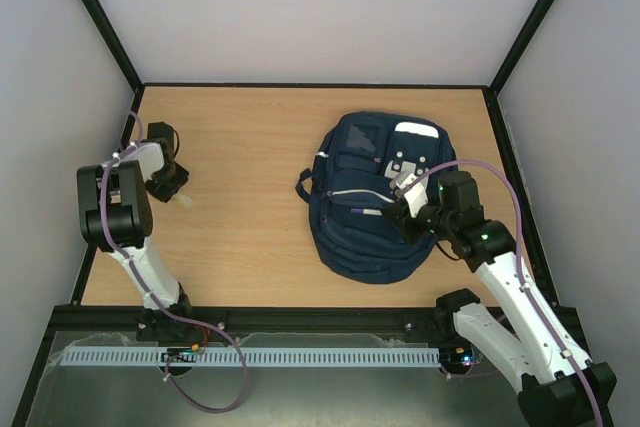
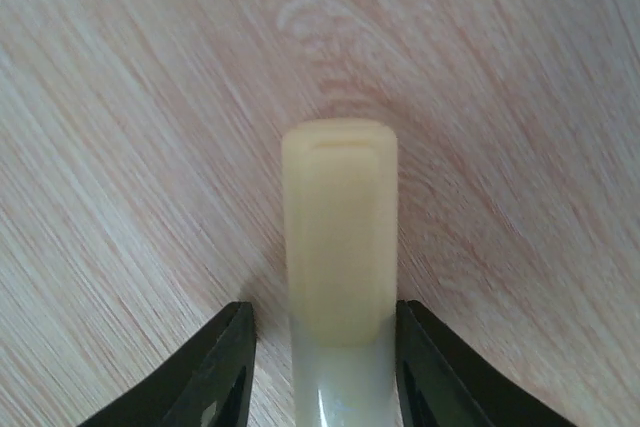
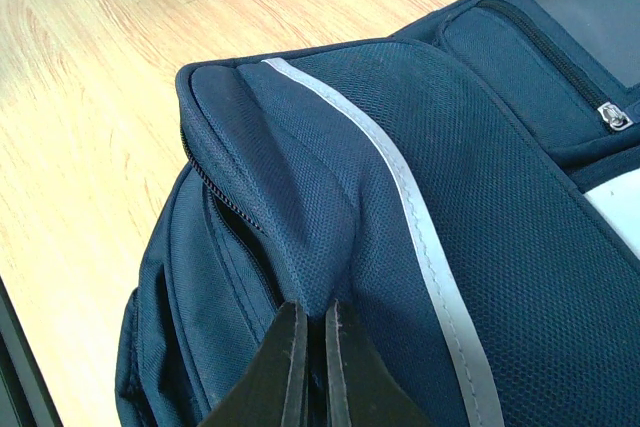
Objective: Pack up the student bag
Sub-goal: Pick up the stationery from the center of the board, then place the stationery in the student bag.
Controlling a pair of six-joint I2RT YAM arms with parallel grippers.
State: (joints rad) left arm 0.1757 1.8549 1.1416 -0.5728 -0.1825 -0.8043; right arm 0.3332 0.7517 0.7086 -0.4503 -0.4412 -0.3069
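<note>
While clamped shut on a fold of the student bag [image 1: 360,237], centre-right, holding w/ right gripper [image 3: 313,312] by the zip [image 3: 225,217]. Far left, straddling a pale yellow bar [image 2: 340,227] on the table [image 1: 250,147] w/ left gripper [image 2: 325,322], part-open, not yet pinching. Yet to pack anything, w/ bar well apart from bag.

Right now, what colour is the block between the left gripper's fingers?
Pale cream yellow block; clearest in left wrist view.
</note>
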